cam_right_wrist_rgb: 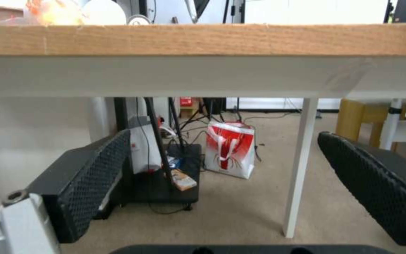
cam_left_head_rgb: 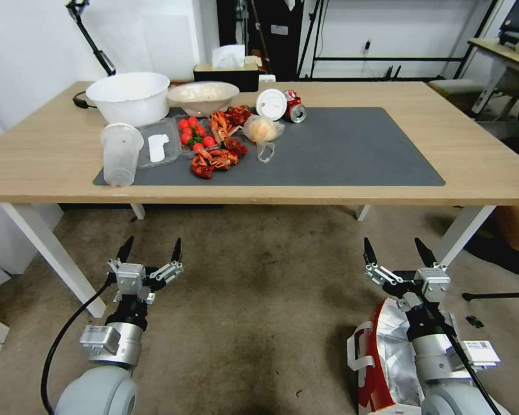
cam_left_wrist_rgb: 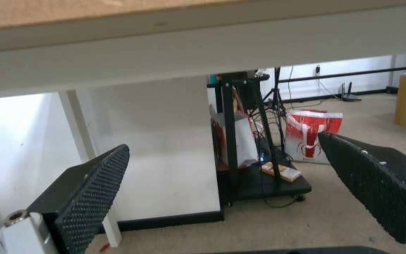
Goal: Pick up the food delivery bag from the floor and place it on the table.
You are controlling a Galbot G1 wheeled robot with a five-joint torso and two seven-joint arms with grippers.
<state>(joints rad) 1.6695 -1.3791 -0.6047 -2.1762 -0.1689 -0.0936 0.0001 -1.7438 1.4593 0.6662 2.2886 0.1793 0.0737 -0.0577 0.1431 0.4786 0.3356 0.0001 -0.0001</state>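
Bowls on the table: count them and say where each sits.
2. A large white bowl at the table's far left; a shallower beige bowl just right of it, at the grey mat's far edge. None looks hidden.

No legible text — none anywhere

1. The table [cam_left_head_rgb: 490,173], light wood on white legs, carries a dark grey mat [cam_left_head_rgb: 352,150].
2. On its left part stand a white bowl [cam_left_head_rgb: 128,97], a beige bowl [cam_left_head_rgb: 203,97], a clear cup [cam_left_head_rgb: 121,154], crayfish [cam_left_head_rgb: 219,147], tomatoes [cam_left_head_rgb: 193,131] and a can [cam_left_head_rgb: 294,108].
3. The stained beige floor [cam_left_head_rgb: 254,311] carries the food delivery bag [cam_left_head_rgb: 386,357].
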